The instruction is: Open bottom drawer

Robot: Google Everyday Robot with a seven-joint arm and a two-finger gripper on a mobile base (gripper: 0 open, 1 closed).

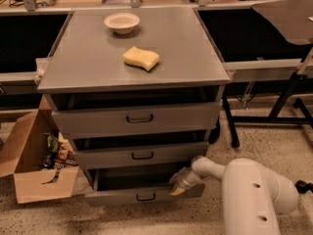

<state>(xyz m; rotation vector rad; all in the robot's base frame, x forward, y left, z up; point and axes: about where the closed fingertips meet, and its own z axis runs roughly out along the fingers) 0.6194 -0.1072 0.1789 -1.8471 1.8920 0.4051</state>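
The bottom drawer is the lowest, shortest grey front of the cabinet, with a small dark loop handle at its centre. It stands pulled out, with a dark gap above its front. My gripper is at the right part of the drawer's top edge, to the right of the handle. My white arm reaches in from the lower right.
The mid drawer and top drawer stand slightly out. A yellow sponge and a white bowl sit on the cabinet top. An open cardboard box stands left. Black table legs stand right.
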